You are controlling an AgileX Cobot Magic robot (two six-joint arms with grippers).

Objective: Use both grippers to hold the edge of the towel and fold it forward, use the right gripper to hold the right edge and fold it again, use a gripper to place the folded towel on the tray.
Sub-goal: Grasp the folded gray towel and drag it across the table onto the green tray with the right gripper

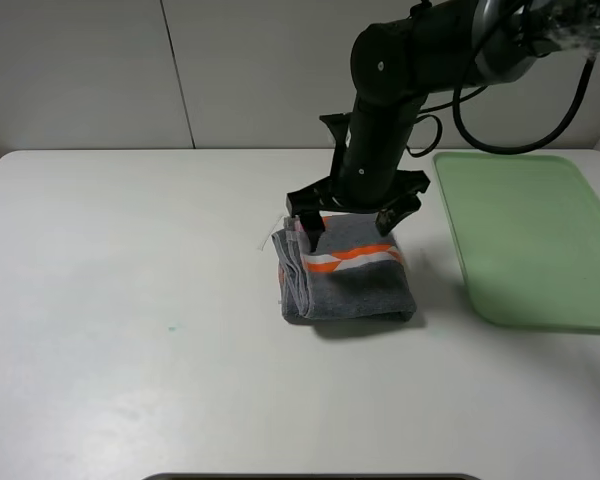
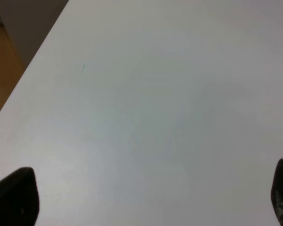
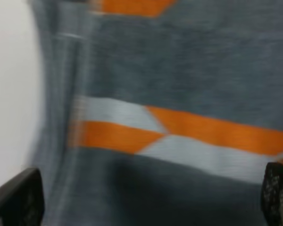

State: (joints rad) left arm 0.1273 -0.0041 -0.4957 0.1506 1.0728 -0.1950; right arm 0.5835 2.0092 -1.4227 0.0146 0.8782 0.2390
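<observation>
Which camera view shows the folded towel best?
The exterior high view: the whole folded towel is seen there, lying on the table, apart from the tray. The right wrist view gives only a blurred close-up of its orange-and-white band. The left wrist view shows only table, no towel.

Nothing here can be read from where I stand: no words, numbers or brand marks show anywhere. A small pale tab (image 1: 271,238) sticking out of the towel (image 1: 365,288) is too tiny to make out.
</observation>
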